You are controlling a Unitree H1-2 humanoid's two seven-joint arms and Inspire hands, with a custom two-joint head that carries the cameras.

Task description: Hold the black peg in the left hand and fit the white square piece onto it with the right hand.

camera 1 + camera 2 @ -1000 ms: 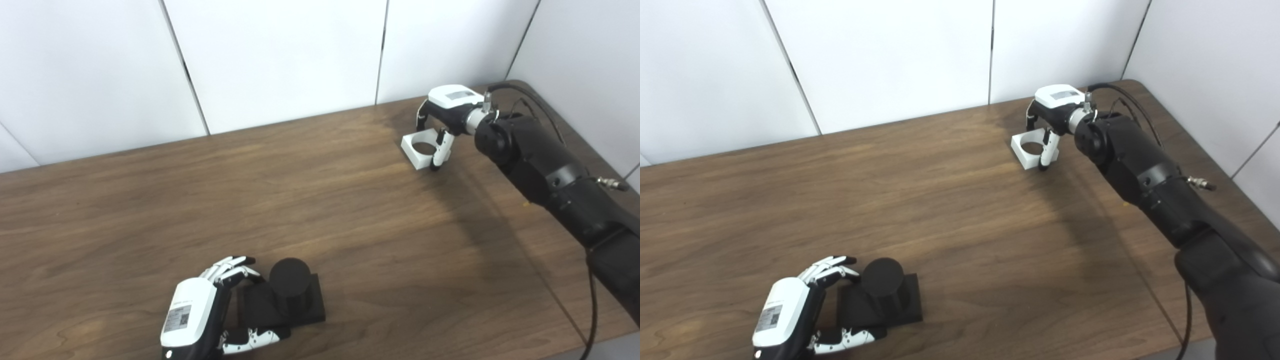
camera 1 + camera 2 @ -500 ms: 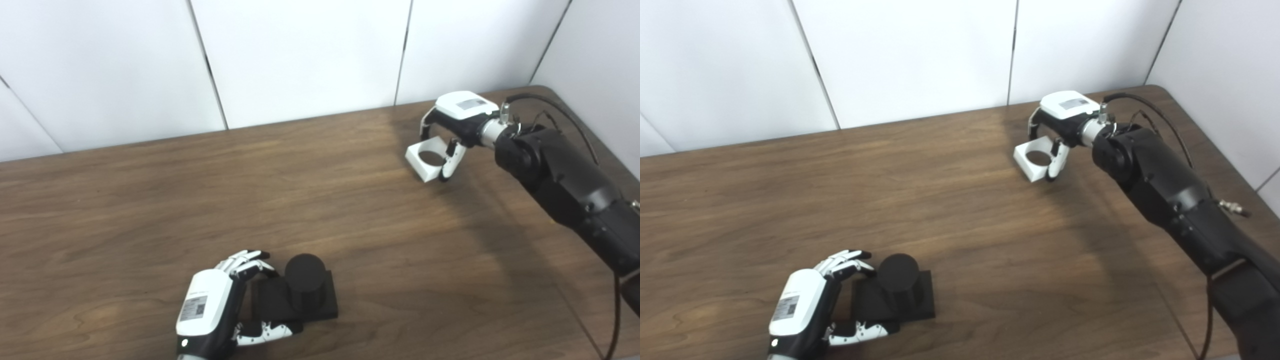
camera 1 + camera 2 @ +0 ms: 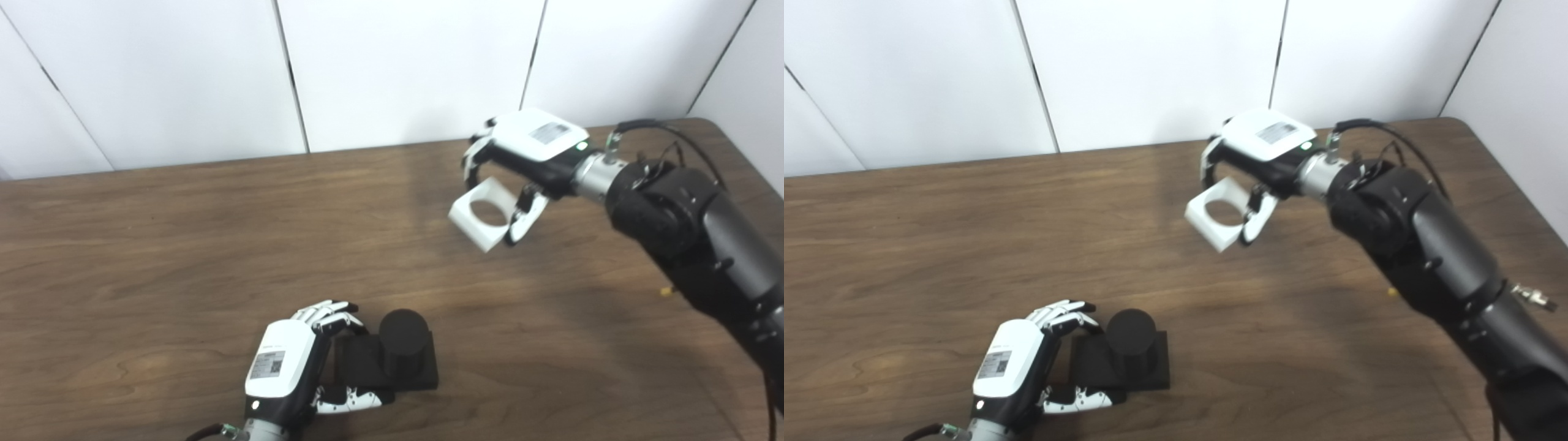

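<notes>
The black peg (image 3: 402, 340) is a short cylinder on a square black base, standing on the wooden table (image 3: 184, 245) near the front edge. My left hand (image 3: 288, 367) is shut on the base's left side, fingers over its far edge and thumb along its near edge. The white square piece (image 3: 482, 214), with a round hole through it, hangs tilted above the table at the right rear. My right hand (image 3: 527, 153) is shut on it, fingers over the far side and thumb on the near right corner. It is well apart from the peg.
White wall panels (image 3: 398, 61) close off the back and right side of the table. A black cable (image 3: 667, 131) loops over the right forearm. A tiny yellow speck (image 3: 664, 291) lies on the wood by the right arm.
The right hand has lifted the white square piece off the table and carried it left and nearer. The camera view has also shifted. The left hand stays on the peg base.
</notes>
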